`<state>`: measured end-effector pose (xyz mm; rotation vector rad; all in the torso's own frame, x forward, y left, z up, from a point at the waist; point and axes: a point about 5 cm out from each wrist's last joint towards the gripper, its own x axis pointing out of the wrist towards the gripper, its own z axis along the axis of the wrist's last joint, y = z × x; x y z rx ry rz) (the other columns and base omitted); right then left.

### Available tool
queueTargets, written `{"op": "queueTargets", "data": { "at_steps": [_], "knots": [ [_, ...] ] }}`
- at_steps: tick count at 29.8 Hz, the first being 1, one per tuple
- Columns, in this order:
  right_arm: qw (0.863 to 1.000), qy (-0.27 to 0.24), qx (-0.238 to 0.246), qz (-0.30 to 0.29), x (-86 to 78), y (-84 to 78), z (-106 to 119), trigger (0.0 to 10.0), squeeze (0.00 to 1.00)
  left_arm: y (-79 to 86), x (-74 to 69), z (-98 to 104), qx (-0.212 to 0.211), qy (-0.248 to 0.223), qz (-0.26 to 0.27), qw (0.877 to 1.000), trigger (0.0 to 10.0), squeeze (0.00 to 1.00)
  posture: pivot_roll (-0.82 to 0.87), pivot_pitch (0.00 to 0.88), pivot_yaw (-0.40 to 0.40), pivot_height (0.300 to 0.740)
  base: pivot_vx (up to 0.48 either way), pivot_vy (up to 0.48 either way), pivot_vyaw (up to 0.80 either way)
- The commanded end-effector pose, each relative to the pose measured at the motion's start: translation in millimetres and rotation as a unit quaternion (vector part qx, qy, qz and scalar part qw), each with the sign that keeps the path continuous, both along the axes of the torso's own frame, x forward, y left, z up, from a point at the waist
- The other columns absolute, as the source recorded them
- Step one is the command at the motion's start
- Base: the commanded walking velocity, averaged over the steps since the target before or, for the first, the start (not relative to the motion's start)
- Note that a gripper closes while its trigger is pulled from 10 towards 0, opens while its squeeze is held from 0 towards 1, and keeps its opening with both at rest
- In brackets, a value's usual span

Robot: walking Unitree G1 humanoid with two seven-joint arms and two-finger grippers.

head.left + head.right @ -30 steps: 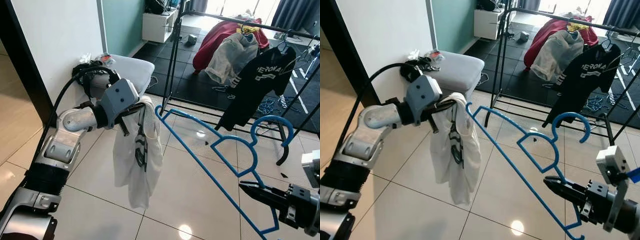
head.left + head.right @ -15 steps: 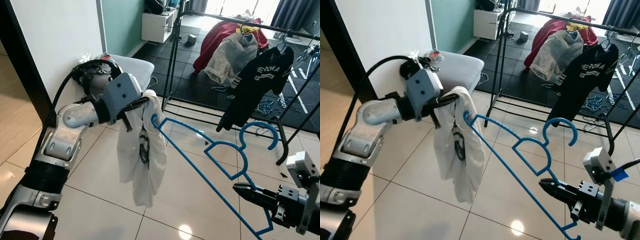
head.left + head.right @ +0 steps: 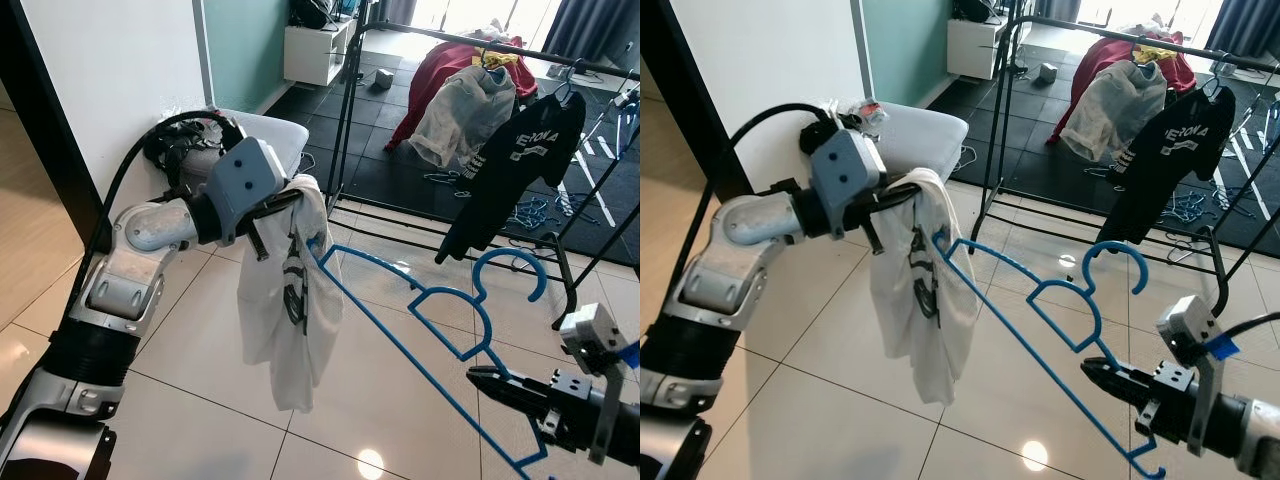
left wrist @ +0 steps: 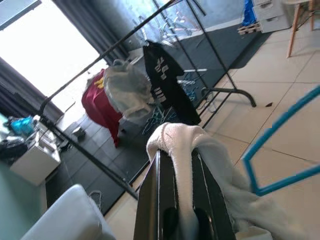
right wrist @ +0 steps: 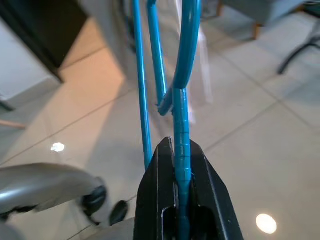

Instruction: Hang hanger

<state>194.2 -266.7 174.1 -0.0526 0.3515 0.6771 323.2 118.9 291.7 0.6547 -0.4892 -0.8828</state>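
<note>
My left gripper [image 3: 285, 203] is held up at mid left, shut on the top of a white garment [image 3: 288, 310] that hangs down limp from it. In the left wrist view the cloth [image 4: 182, 145] drapes over the black fingers [image 4: 156, 200]. A blue wire hanger [image 3: 430, 310] lies slanted across the middle, its far tip pressed into the garment near the collar. My right gripper [image 3: 482, 378] at lower right is shut on the hanger's shoulder arm; the right wrist view shows the blue wire [image 5: 182, 145] pinched between the fingertips.
A black clothes rail [image 3: 470, 42] stands behind, carrying a black T-shirt [image 3: 510, 170], a grey top [image 3: 458, 102] and a red garment [image 3: 430, 70]. A grey padded stool [image 3: 255, 140] stands by the white wall at left. Loose hangers lie on the dark mat.
The right gripper has pushed the hanger leftward, so its tip now reaches into the white garment. The left gripper has lifted slightly toward the hanger, and the cloth has swung a little.
</note>
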Motion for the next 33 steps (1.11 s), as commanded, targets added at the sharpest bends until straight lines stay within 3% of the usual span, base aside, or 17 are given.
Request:
{"op": "queueTargets", "data": {
  "at_steps": [1, 4, 9, 14, 22, 24, 29, 33],
  "knots": [
    [0.999, 0.005, -0.037, -0.038, 5.3, -10.0, -5, 10.0, 0.0, -10.0, -6.6, -1, -0.008, 0.006, -0.031, 0.999, 10.0, 0.0, -0.07, 0.102, -0.041, 0.74, 0.0, 0.0, 0.0],
    [0.987, -0.004, -0.095, -0.127, 20.9, -28.8, -13, 10.0, 0.0, -18.8, -15.5, -6, -0.011, 0.026, -0.064, 0.998, 10.0, 0.0, -0.07, 0.101, -0.042, 0.74, 0.0, 0.0, 0.0],
    [0.985, -0.009, -0.09, -0.144, 24.6, -30.7, -14, 10.0, 0.0, -21.7, -17.9, -7, -0.01, 0.029, -0.072, 0.997, 10.0, 0.0, -0.07, 0.101, -0.042, 0.74, 0.0, 0.0, 0.0],
    [0.99, -0.023, -0.066, -0.124, 27.8, -19.8, -11, 10.0, 0.0, -28.3, -21.3, -11, -0.008, 0.038, -0.086, 0.996, 10.0, 0.0, -0.06, 0.098, -0.043, 0.74, 0.0, 0.0, 0.0],
    [0.99, -0.029, -0.04, -0.134, 32.8, -16.7, -12, 10.0, 0.0, -32.5, -23.1, -14, -0.004, 0.044, -0.093, 0.995, 10.0, 0.0, -0.07, 0.091, -0.042, 0.74, 0.0, 0.0, 0.0],
    [0.989, -0.043, 0.012, -0.14, 39.0, -9.2, -7, 10.0, 0.0, -40.6, -26.3, -22, 0.014, 0.05, -0.105, 0.993, 10.0, 0.0, -0.07, 0.089, -0.041, 0.74, 0.0, 0.0, 0.0],
    [0.984, -0.067, 0.054, -0.153, 45.6, -4.5, 0, 10.0, 0.0, -47.8, -29.4, -29, 0.025, 0.055, -0.113, 0.992, 10.0, 0.0, -0.07, 0.086, -0.042, 0.74, 0.0, 0.0, 0.0],
    [0.965, -0.137, 0.15, -0.166, 55.6, 3.8, 22, 10.0, 0.0, -56.4, -33.2, -42, 0.053, 0.06, -0.121, 0.989, 10.0, 0.0, -0.07, 0.087, -0.04, 0.74, 0.0, 0.0, 0.0]
  ]
}}
